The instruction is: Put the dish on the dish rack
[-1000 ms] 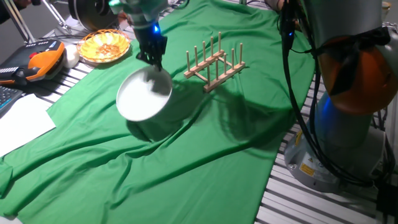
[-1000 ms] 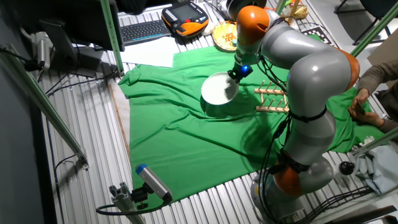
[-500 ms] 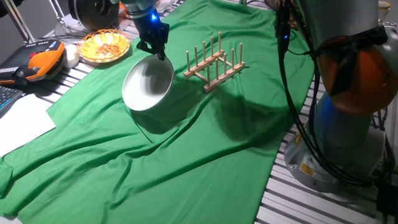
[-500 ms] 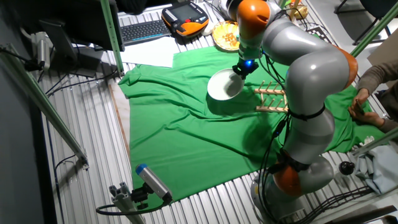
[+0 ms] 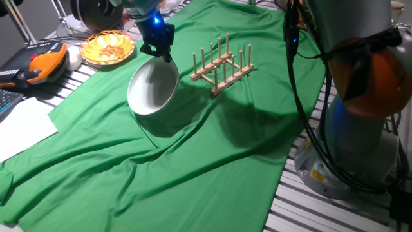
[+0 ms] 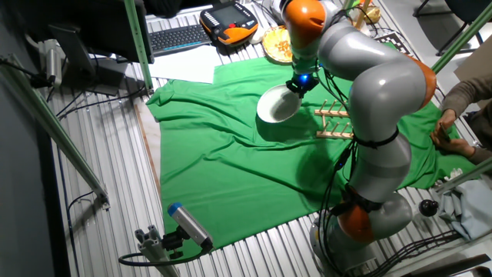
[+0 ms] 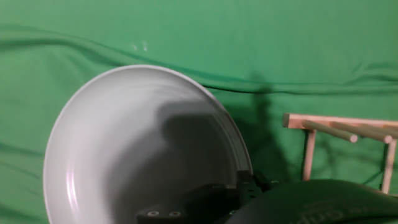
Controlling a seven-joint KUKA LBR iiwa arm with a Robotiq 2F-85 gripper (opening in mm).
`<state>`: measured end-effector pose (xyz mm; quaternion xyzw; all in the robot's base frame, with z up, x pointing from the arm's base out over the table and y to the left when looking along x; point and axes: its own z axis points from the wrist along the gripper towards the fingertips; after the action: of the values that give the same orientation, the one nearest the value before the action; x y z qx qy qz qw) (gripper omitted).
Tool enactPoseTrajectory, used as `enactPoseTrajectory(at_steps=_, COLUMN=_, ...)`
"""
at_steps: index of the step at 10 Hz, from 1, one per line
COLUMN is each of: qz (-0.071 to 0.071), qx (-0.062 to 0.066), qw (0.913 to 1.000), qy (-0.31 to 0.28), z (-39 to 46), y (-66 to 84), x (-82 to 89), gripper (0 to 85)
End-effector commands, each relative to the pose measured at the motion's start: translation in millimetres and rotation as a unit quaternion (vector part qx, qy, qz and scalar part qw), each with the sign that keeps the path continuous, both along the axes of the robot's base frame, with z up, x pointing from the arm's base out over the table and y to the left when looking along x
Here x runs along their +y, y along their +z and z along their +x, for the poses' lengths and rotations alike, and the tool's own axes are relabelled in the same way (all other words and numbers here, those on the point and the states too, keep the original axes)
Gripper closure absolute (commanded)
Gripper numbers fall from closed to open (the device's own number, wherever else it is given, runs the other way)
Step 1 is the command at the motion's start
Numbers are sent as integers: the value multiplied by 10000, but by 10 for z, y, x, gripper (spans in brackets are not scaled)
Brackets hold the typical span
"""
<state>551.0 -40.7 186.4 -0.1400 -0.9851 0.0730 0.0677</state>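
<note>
White dish point(image 5: 152, 88) barely moved, gripper point(image 5: 165, 57) still clamped.

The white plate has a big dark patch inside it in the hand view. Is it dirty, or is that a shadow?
Probably a shadow: in the hand view the dish has a soft grey patch just above the dark gripper, with blurry edges. In one fixed view the dish shows a similar shade under the gripper, and casts its own shadow on the green cloth.

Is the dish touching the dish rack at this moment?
Apart. In one fixed view the dish, hanging tilted from the gripper, has green cloth showing between its rim and the dish rack. The hand view shows the same gap.
</note>
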Motion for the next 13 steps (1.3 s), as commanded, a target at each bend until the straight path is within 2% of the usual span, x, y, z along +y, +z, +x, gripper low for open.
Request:
enactPoseTrajectory(at_steps=1, qz=-2, qx=-111, qw=9994, qy=-331, z=-1, y=2, x=-1, gripper=850)
enactPoseTrajectory(at_steps=3, qz=-116, qx=-330, qw=9947, qy=-969, z=-1, y=2, x=-1, gripper=850)
enactPoseTrajectory(at_steps=6, qz=-208, qx=-585, qw=9908, qy=-1203, z=-1, y=2, x=-1, gripper=850)
enactPoseTrajectory(at_steps=7, qz=-236, qx=-585, qw=9910, qy=-1179, z=-1, y=2, x=-1, gripper=850)
enactPoseTrajectory(at_steps=10, qz=-471, qx=-404, qw=9919, qy=-1112, z=-1, y=2, x=-1, gripper=850)
enactPoseTrajectory(at_steps=12, qz=-690, qx=-409, qw=9914, qy=-1030, z=-106, y=124, x=-165, gripper=850)
enactPoseTrajectory(at_steps=13, qz=-706, qx=-410, qw=9918, qy=-984, z=-135, y=144, x=-265, gripper=850)
